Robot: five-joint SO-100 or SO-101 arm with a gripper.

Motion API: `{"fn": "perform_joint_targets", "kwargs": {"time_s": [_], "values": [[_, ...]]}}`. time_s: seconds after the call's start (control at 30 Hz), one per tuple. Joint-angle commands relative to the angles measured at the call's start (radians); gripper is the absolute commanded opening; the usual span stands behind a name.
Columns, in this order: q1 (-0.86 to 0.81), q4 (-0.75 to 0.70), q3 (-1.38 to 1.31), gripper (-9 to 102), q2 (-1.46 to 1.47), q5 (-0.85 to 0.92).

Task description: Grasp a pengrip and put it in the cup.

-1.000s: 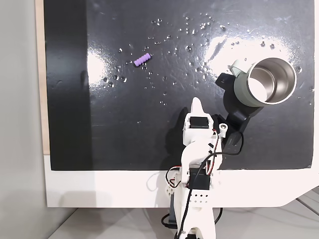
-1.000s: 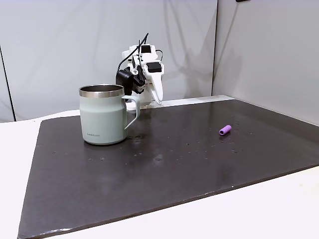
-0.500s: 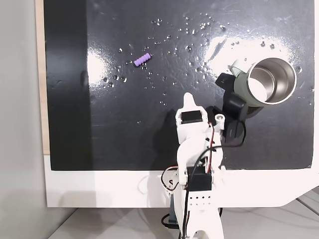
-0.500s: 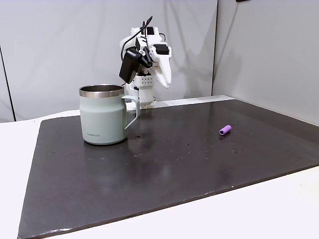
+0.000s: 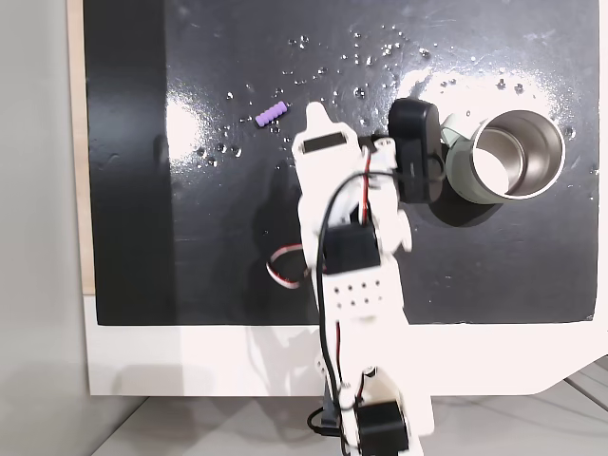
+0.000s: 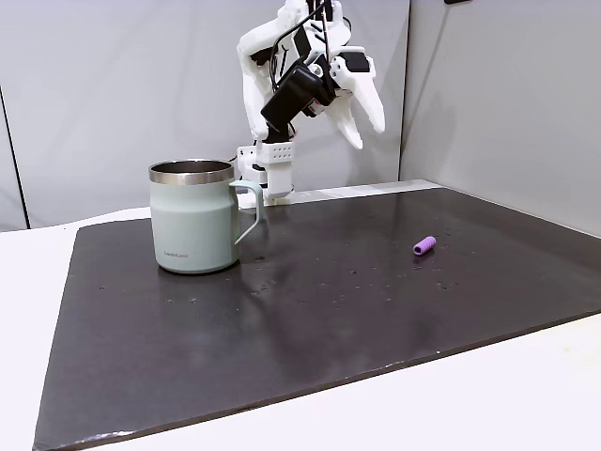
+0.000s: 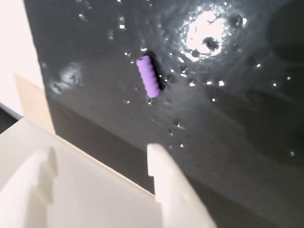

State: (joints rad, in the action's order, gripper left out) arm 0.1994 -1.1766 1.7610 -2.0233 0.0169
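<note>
The pengrip (image 5: 272,114) is seen lying on the dark mat (image 5: 190,237) in a fixed view from above, well to the left of the cup (image 5: 503,157) and clear of the arm. In a fixed view from the side, the same pengrip (image 6: 424,245) lies flat on the mat (image 6: 282,319) towards the right, and the cup (image 6: 199,217) stands upright on the left with its handle turned to the right; its pale grey-green outside is shown here, whereas the shiny steel inside is shown from above. The gripper (image 6: 362,117) is held high in the air in the side view, well above the mat and between cup and pengrip, and nothing is seen between its fingers. From above, the gripper (image 5: 316,116) is seen just right of the pengrip, its height being hidden there. Whether the jaws are parted or closed cannot be told from either fixed view. In the wrist view the ribbed pengrip (image 7: 149,77) is shown up close among water droplets (image 7: 209,45), with a white finger (image 7: 164,185) below it.
</note>
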Motion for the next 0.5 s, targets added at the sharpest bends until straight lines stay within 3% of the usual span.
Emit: {"fn": "perform_joint_targets", "kwargs": {"time_s": [0.0,0.47], "values": [[0.043,-0.064,-0.198,21,0.123,-0.048],[0.147,-0.267,-0.696,21,0.640,-0.173]]}}
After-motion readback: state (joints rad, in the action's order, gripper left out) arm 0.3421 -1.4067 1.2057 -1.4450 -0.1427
